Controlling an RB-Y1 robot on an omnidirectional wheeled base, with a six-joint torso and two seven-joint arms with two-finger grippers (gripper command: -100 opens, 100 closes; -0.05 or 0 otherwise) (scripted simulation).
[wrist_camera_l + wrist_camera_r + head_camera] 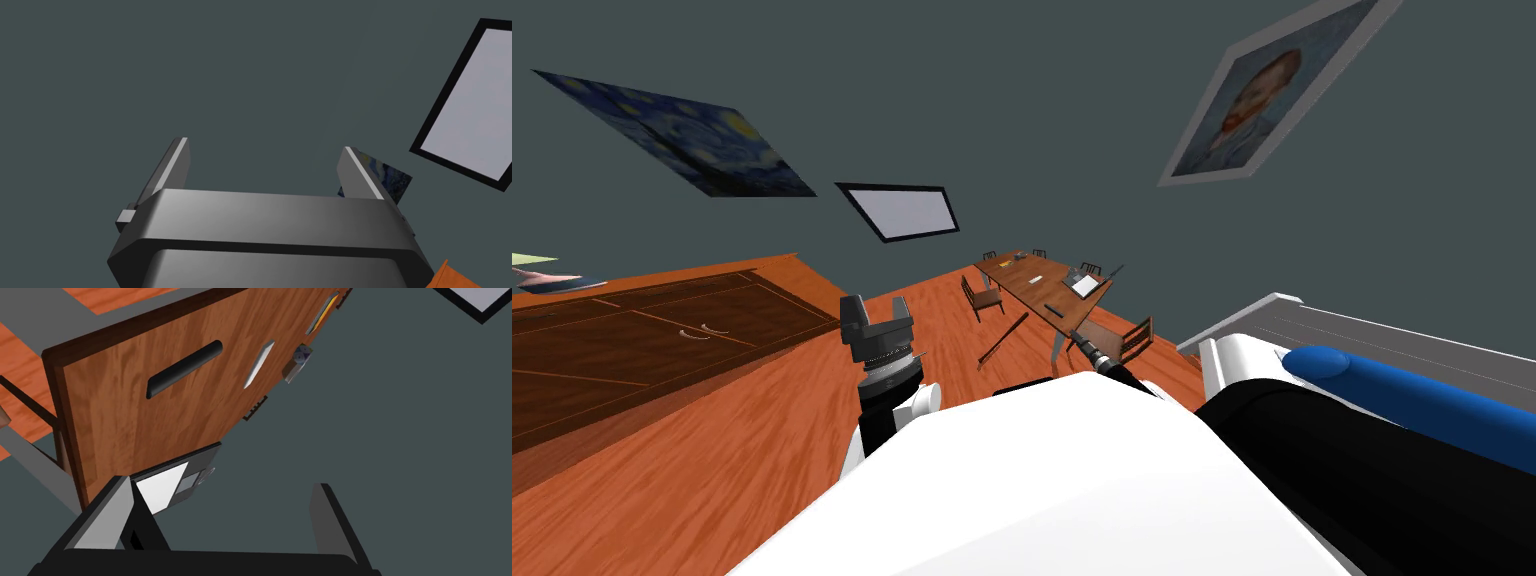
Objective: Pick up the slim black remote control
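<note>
Nothing is grasped yet. My right gripper, jaws apart, hangs short of the table where the black remote lies. Left gripper idle, jaws apart.

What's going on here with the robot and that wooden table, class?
The robot's right gripper, open and empty, points at the long brown wooden table, short of it. The slim black bar-shaped remote control lies untouched on the tabletop beside a slim light grey bar. The left gripper is raised, open, holding nothing.
</note>
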